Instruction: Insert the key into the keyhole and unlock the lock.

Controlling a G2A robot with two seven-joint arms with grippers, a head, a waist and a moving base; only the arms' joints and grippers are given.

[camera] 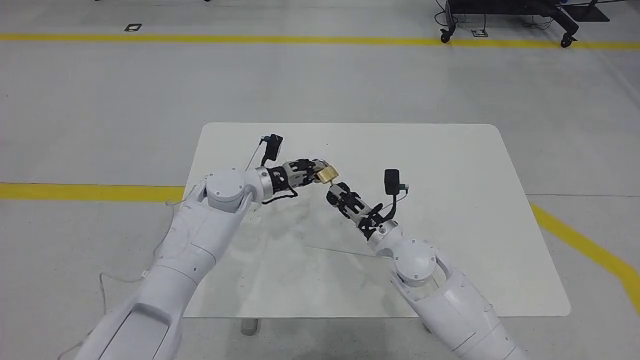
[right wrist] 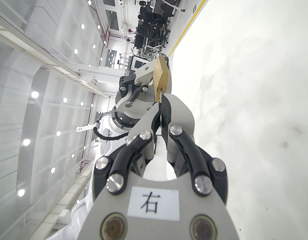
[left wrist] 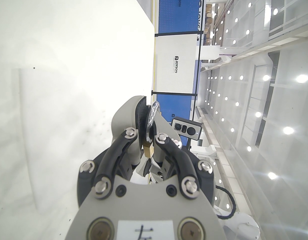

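Observation:
A brass padlock [camera: 326, 172] hangs above the middle of the white table [camera: 460, 230]. My left gripper [camera: 312, 171] is shut on its far end. In the left wrist view the closed fingers [left wrist: 130, 123] show a silver piece and a sliver of brass [left wrist: 148, 150] between them. My right gripper [camera: 334, 193] meets the lock from the near right. In the right wrist view the padlock [right wrist: 161, 74] stands just beyond my right gripper [right wrist: 162, 100], which is shut on the key [right wrist: 159, 91]. The key's tip sits at the keyhole in the lock's bottom face, and the pads hide the rest of it.
Both arms come in from the table's front edge and meet near its centre. Bare white tabletop lies on all sides of them. Off the table, a black wheeled frame [camera: 510, 5] stands on the floor at the back right, beyond a yellow floor line [camera: 300, 38].

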